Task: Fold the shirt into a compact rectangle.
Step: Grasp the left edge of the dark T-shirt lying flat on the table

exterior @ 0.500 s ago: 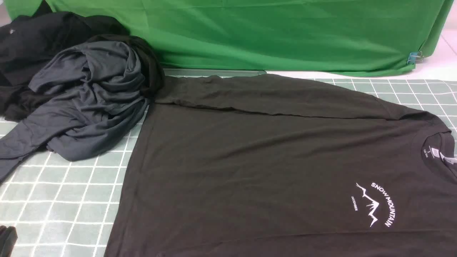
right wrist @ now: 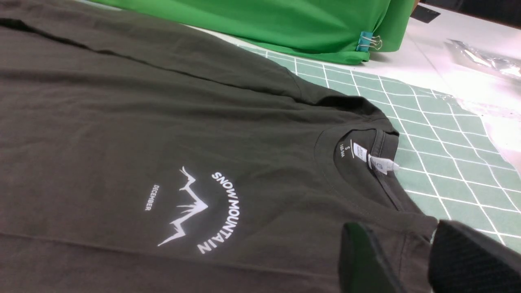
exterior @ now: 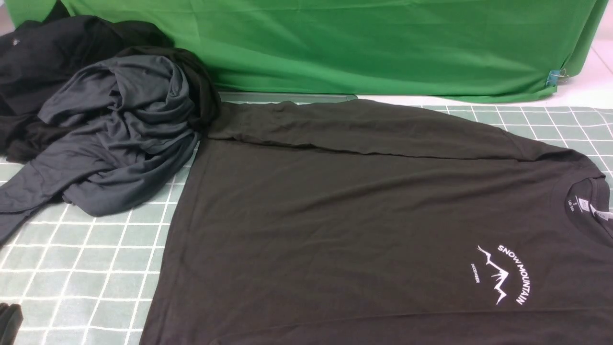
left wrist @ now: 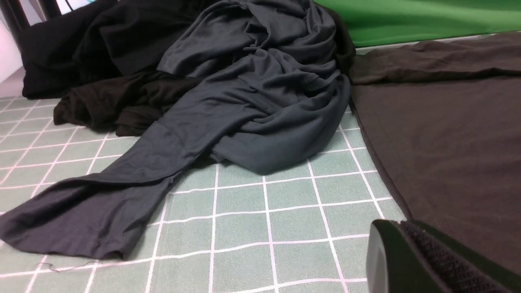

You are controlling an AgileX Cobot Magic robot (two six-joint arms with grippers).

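Lab-style test bench: green backdrop cloth (exterior: 383, 48) (binder clip (exterior: 555, 76) at its corner) behind a gridded mat (exterior: 72, 268).

The shirt (exterior: 345, 215) lies on the mat (exterior: 86, 268), right of the garment heap (exterior: 119, 129).

- My left gripper (left wrist: 407, 252) sits low over the worktop (left wrist: 244, 211), jaws closed. Its ribbed pad (left wrist: 443, 260) shows in the wrist view.
- In the front view, only a dark tip of my left gripper (exterior: 9, 318) appears, at the near left corner.
- My right gripper (right wrist: 411, 264) is low, its two fingers (right wrist: 362, 260) parted with a clear gap between them.
- Neither arm's links are visible.
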